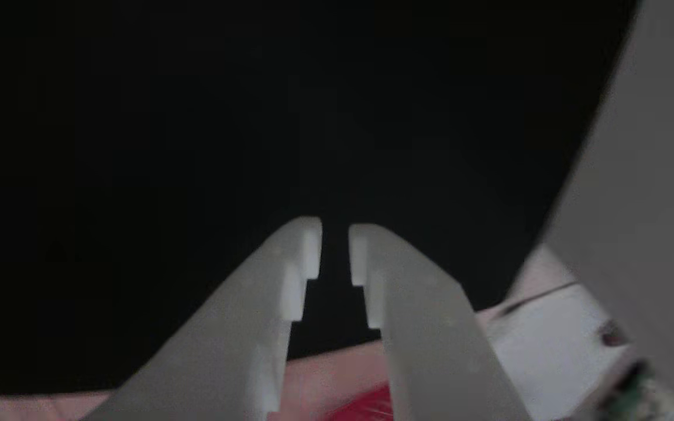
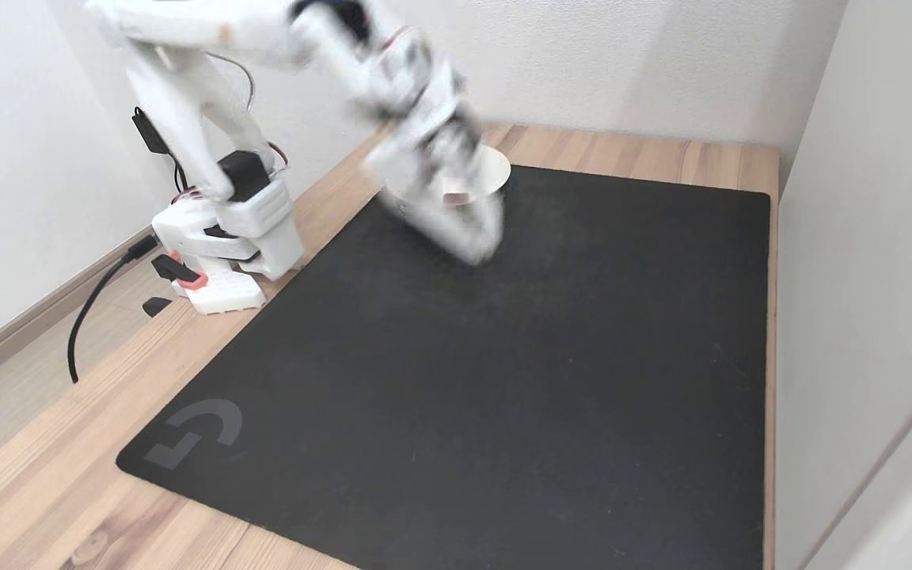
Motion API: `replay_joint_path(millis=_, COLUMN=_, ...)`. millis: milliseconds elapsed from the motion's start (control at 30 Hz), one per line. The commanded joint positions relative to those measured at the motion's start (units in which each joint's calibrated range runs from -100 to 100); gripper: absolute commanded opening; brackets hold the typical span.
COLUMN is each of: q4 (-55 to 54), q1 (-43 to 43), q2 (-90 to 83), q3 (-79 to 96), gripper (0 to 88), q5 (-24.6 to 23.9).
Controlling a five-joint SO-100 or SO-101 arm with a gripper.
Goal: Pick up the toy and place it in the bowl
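While bent low over the mat point(image 2: 503, 380), blurred arm point(image 2: 416, 95), end effector point(image 1: 334, 248) released, empty, beside bowl point(image 2: 495, 170).

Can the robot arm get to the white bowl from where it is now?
Probably yes. In the fixed view the gripper hangs right by the bowl, over the black mat, with nothing between them. It's blurry, though.

You are looking at a pale wooden table point(image 2: 44, 491) set into a white corner — plain white walls point(image 2: 646, 63) at the far side, left and right. A large black mat point(image 2: 503, 380) covers most of it, and even, soft light falls throughout.
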Motion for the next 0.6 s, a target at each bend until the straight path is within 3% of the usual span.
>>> replay_joint_path(millis=0, q4=-7.4, q1=2.2, q2=-9.8, q3=13.6, gripper=2.2, q5=0.3)
replay_joint_path(millis=300, q4=-9.4, q1=-6.8, q2=-29.2, q3=41.8, gripper=2.2, q5=0.0)
replay_joint_path(millis=567, q4=-9.4, q1=-6.6, q2=-41.5, q3=56.1, gripper=2.2, q5=-0.2)
